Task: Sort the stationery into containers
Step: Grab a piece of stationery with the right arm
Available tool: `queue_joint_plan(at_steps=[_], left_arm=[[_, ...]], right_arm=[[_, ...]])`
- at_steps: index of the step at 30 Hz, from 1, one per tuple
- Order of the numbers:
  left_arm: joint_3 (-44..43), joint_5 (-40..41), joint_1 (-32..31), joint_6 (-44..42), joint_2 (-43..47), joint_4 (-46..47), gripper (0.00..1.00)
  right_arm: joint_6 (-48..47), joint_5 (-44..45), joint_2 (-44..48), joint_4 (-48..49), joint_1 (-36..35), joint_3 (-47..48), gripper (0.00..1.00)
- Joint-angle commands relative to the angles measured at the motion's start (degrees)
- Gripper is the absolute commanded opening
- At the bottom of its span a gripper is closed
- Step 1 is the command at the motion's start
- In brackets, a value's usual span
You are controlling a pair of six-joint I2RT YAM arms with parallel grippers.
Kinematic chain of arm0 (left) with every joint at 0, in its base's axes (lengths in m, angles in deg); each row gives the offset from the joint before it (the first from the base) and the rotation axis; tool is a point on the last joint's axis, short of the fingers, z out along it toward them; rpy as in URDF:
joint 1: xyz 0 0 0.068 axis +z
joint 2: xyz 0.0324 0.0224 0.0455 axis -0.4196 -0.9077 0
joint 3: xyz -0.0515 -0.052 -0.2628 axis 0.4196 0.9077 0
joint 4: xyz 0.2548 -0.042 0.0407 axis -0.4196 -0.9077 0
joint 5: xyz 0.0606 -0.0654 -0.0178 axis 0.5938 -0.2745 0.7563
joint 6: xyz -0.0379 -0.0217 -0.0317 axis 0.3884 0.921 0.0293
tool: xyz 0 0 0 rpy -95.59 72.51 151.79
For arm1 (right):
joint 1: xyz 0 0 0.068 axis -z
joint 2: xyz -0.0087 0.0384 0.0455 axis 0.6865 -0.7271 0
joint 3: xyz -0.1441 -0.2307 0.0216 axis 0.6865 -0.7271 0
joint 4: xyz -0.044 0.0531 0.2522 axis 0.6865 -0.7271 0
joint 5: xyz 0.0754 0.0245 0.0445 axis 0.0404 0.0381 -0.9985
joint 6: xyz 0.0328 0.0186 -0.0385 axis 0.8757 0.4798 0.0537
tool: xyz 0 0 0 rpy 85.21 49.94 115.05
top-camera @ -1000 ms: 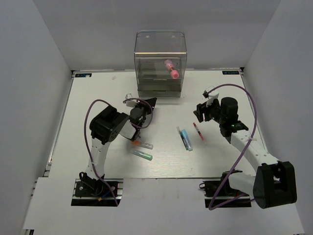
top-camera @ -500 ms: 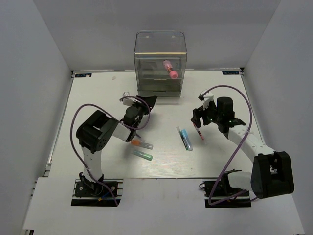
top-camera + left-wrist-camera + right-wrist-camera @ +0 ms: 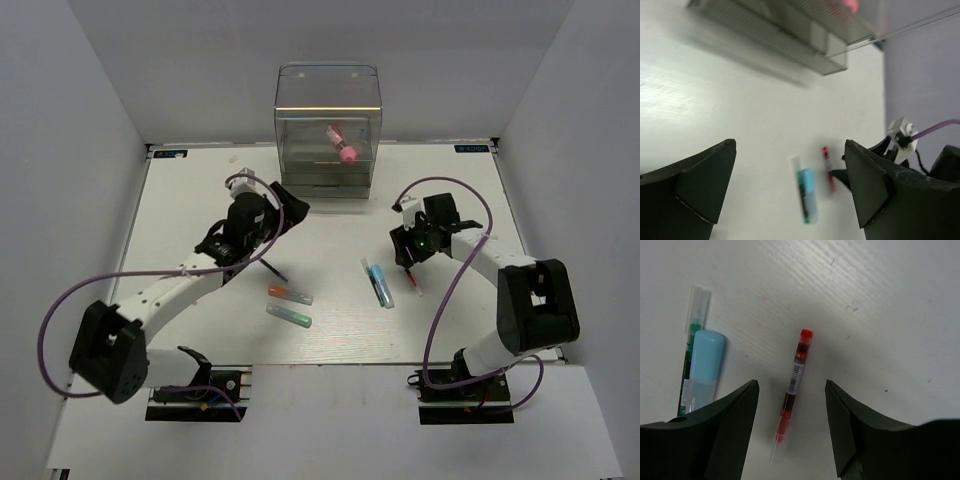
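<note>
White worktop (image 3: 200, 200) is seen whole from top cam only. Clear organiser (image 3: 328, 100) is stood at far edge; by L wrist cam only a blurred lower part is caught. L end effector (image 3: 790, 165) is shown wide open & empty by its own cam. R end effector (image 3: 791, 390) is open astride red pen (image 3: 794, 372), not touching it; the gap is clear in R wrist cam only. Light-blue marker (image 3: 702, 370) is laid to the left of the pen, w/ a green-inked clear marker (image 3: 691, 335) just beside. Orange-tipped marker (image 3: 290, 294), green-tipped marker (image 3: 289, 316) & dark pen (image 3: 268, 267) are picked up by top cam alone, mid-worktop. Pink cylinder (image 3: 342, 146) is seen inside organiser, above drawers.
</note>
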Motion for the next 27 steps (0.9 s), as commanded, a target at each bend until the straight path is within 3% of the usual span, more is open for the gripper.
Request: queue_joint_plan(at_steps=[1, 9, 16, 18, 19, 20, 21, 23, 27], left_arm=[[0.92, 3.62, 0.46, -3.71, 6.69, -23.07, 0.99], [8.29, 0.2, 0.46, -4.23, 19.17, -27.41, 0.99], [9.35, 2.65, 0.46, -3.71, 19.45, -33.65, 0.99], [10.06, 2.65, 0.46, -3.0, 17.96, -34.88, 0.99], [10.67, 2.65, 0.46, -2.48, 17.96, -34.88, 0.99], [11.37, 2.65, 0.46, -1.87, 17.35, -34.88, 0.99], [11.37, 2.65, 0.46, -1.86, 17.34, -35.41, 0.99], [11.9, 3.35, 0.46, -0.29, 16.82, -35.41, 0.99], [12.43, 5.64, 0.46, 3.31, 15.77, -32.34, 0.99]], right_arm=[[-0.81, 1.65, -1.21, -3.7, -0.92, 0.72, 0.62], [-2.3, 4.2, -4.11, -2.82, -1.09, -3.32, 0.58], [-6.43, 4.29, -4.99, -2.38, -1.01, -6.58, 0.44], [-7.57, 3.77, -5.08, -2.03, -0.92, -7.02, 0.35], [-8.97, 3.33, -5.17, -1.94, -0.92, -7.19, 0.25], [-9.33, 2.19, -5.26, -1.94, -1.09, -6.93, 0.25], [-9.94, 1.57, -5.43, -2.29, -0.92, -6.5, 0.14], [-13.02, -0.79, -6.13, -3.25, -1.09, -4.13, 0.0], [-19.95, -2.39, -6.49, -6.68, -1.88, 3.94, 0.0]])
